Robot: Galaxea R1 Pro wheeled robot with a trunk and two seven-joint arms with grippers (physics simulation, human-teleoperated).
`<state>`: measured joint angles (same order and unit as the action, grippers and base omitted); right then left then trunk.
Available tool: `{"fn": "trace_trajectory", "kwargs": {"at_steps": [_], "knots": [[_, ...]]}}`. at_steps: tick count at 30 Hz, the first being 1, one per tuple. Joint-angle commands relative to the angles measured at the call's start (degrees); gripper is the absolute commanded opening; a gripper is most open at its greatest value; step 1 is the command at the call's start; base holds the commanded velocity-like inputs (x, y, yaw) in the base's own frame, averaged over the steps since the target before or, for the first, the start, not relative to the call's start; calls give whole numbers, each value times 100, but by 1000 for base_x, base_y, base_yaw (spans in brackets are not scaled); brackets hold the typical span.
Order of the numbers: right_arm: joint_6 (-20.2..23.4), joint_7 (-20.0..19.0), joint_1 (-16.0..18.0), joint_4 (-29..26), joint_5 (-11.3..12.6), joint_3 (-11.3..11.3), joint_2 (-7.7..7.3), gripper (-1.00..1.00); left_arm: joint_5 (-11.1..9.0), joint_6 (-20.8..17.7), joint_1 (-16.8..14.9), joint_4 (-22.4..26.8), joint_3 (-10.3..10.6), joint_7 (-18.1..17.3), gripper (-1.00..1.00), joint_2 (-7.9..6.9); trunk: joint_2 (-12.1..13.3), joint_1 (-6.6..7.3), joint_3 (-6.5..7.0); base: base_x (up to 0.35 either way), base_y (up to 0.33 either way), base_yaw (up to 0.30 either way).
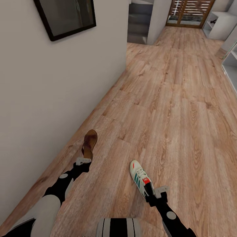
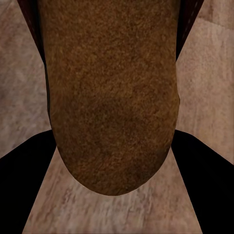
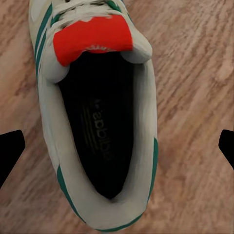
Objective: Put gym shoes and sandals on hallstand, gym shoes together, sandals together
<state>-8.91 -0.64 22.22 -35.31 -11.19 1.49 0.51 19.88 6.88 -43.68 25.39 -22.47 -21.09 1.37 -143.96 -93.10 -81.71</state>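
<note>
A brown sandal is near the left wall, with my left gripper shut on its near end. In the left wrist view the sandal's brown surface sits tight between the black fingers, above the corridor floor. A white gym shoe with green stripes and a red tongue lies toe away from me. My right gripper is at its heel. The right wrist view looks down into the shoe, and the fingertips stand wide apart, clear of its sides. A pale edge of the hallstand shows far right.
The grey wall with a dark-framed picture runs close along my left. Wood plank floor stretches ahead to a slatted wooden door. A white unit stands at the far right, and a wall corner juts out ahead.
</note>
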Motion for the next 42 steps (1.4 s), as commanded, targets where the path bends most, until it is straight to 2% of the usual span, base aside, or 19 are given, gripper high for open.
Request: {"fn": "trace_trajectory", "kwargs": {"at_steps": [1,18,24,27,42], "knots": [[-14,-7,2,0,-42,-9,1,100,60,24,-6,1,-47,-37,-100,5,-3,-2,-27,0,0,0],[-14,-7,2,-2,-41,-17,1,100,56,8,-1,61,-50,-42,-100,4,-25,-45,-509,0,0,0],[-19,-7,2,-2,-41,-25,1,100,51,-1,16,160,-47,-37,-100,4,-25,-45,-531,0,0,0],[-22,-7,2,-2,-41,-29,1,100,51,-8,13,165,-47,-42,-100,7,-29,-53,-599,0,0,0],[-23,2,2,-2,-42,-43,-5,100,51,-16,17,363,-54,-42,-100,15,-29,-53,-599,1,0,0]]}}
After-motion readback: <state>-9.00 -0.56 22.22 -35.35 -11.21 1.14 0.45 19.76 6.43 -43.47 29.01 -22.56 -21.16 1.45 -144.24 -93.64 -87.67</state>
